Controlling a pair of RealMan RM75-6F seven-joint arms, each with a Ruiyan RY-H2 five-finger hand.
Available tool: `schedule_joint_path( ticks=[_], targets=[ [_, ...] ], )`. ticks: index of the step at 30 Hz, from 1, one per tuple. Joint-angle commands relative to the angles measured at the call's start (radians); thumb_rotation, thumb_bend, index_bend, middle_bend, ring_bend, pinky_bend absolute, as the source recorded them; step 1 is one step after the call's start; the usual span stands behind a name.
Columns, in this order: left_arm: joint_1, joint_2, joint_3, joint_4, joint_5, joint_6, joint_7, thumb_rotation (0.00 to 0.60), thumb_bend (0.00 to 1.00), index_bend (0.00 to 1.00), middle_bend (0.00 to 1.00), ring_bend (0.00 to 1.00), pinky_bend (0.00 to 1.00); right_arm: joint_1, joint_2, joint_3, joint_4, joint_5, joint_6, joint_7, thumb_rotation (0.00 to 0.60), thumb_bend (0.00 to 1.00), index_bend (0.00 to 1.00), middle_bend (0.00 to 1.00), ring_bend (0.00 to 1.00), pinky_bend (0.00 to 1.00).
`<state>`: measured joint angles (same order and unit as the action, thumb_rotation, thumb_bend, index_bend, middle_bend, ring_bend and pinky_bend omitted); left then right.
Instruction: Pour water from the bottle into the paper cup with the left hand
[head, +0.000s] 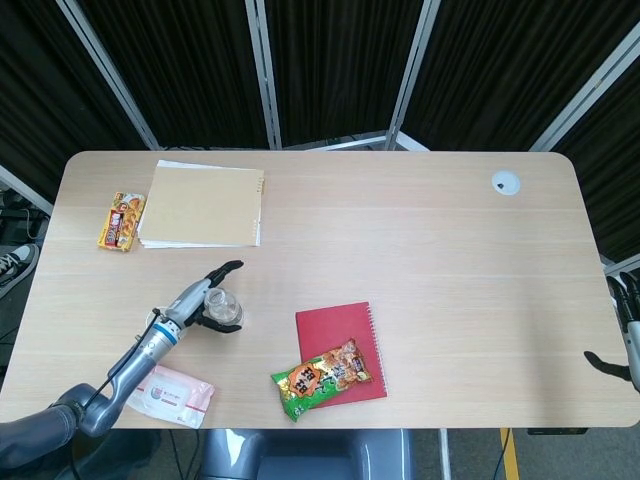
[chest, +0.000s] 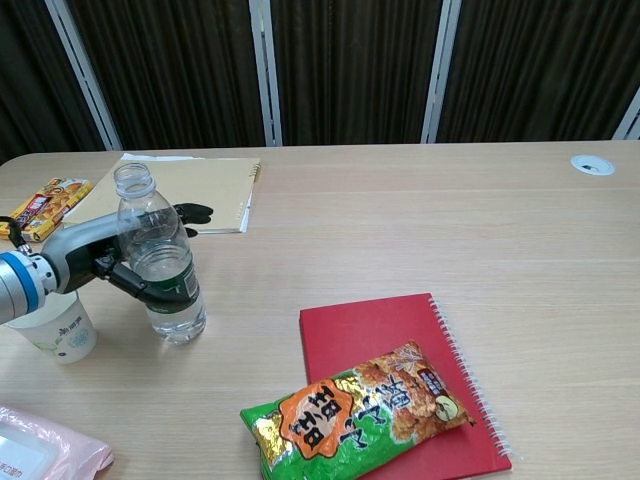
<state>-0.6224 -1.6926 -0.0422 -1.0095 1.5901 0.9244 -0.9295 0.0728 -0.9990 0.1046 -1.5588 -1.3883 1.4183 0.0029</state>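
A clear water bottle (chest: 160, 262) with no cap stands on the table, leaning slightly; in the head view the bottle (head: 224, 308) shows from above. My left hand (chest: 105, 258) cradles it from the left: the thumb lies across the front of the green label and the fingers (chest: 192, 212) stretch straight out behind it, not curled. From above, the left hand (head: 205, 300) brackets the bottle the same way. The white paper cup (chest: 55, 326) stands upright just left of the bottle, under my forearm. Part of my right hand (head: 606, 362) shows at the table's right edge.
A red notebook (chest: 390, 335) with a green snack bag (chest: 350, 415) on it lies right of the bottle. A tan notebook (chest: 205, 190) and a small snack pack (chest: 45, 205) sit behind. A pink wipes pack (chest: 40, 450) lies at the front left.
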Motion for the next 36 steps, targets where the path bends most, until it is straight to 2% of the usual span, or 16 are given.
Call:
schedule_joint_path(
  ticks=[1,3,6,8,10,11,16,20,27,31,36],
  targets=[
    [-0.013,-0.015,0.010,0.016,0.007,-0.002,-0.030,0.593,0.00,0.00,0.00,0.00,0.01,0.002,-0.002,0.001,0.003,0.004,-0.005,-0.001,0.600,0.00,0.00,0.00,0.00,0.00],
    [-0.017,-0.023,0.012,0.023,0.007,0.002,-0.052,0.590,0.00,0.01,0.00,0.00,0.04,0.004,-0.004,0.001,0.005,0.007,-0.008,-0.002,0.600,0.00,0.00,0.00,0.00,0.00],
    [-0.019,-0.039,0.013,0.039,0.005,0.014,-0.092,0.591,0.00,0.14,0.14,0.10,0.13,0.005,-0.006,0.002,0.010,0.014,-0.014,-0.002,0.600,0.00,0.00,0.00,0.00,0.00],
    [-0.019,-0.047,0.013,0.050,0.005,0.026,-0.112,0.588,0.00,0.34,0.29,0.20,0.20,0.007,-0.007,0.003,0.013,0.016,-0.017,-0.002,0.600,0.00,0.00,0.00,0.00,0.00],
    [-0.019,-0.054,0.012,0.055,0.002,0.037,-0.145,0.591,0.03,0.51,0.37,0.25,0.24,0.008,-0.009,0.003,0.014,0.018,-0.021,-0.001,0.600,0.00,0.00,0.00,0.00,0.00],
    [-0.020,-0.055,0.014,0.053,0.000,0.035,-0.163,0.594,0.06,0.56,0.39,0.26,0.25,0.009,-0.009,0.002,0.015,0.017,-0.023,-0.001,0.600,0.00,0.00,0.00,0.00,0.00],
    [-0.042,-0.029,0.024,-0.002,-0.003,-0.001,-0.322,0.600,0.29,0.61,0.44,0.29,0.31,0.011,-0.008,-0.005,0.014,0.008,-0.030,0.005,0.600,0.00,0.00,0.00,0.00,0.00],
    [-0.046,-0.017,0.018,-0.025,-0.004,0.021,-0.369,0.600,0.46,0.62,0.48,0.35,0.36,0.010,-0.003,-0.006,0.011,0.003,-0.027,0.017,0.600,0.00,0.00,0.00,0.00,0.00],
    [-0.037,0.017,-0.026,-0.105,-0.045,0.065,-0.318,0.600,0.46,0.62,0.50,0.37,0.37,0.010,0.011,-0.013,0.008,-0.008,-0.038,0.048,0.600,0.00,0.00,0.00,0.00,0.00],
    [-0.043,0.079,-0.049,-0.184,-0.045,0.091,-0.292,0.600,0.46,0.62,0.50,0.37,0.37,0.007,0.014,-0.013,0.004,-0.011,-0.030,0.051,0.600,0.00,0.00,0.00,0.00,0.00],
    [-0.055,0.208,-0.072,-0.291,-0.040,0.101,-0.227,0.600,0.45,0.62,0.49,0.37,0.37,0.003,0.019,-0.013,-0.003,-0.012,-0.021,0.051,0.600,0.00,0.00,0.00,0.00,0.00]
  ],
)
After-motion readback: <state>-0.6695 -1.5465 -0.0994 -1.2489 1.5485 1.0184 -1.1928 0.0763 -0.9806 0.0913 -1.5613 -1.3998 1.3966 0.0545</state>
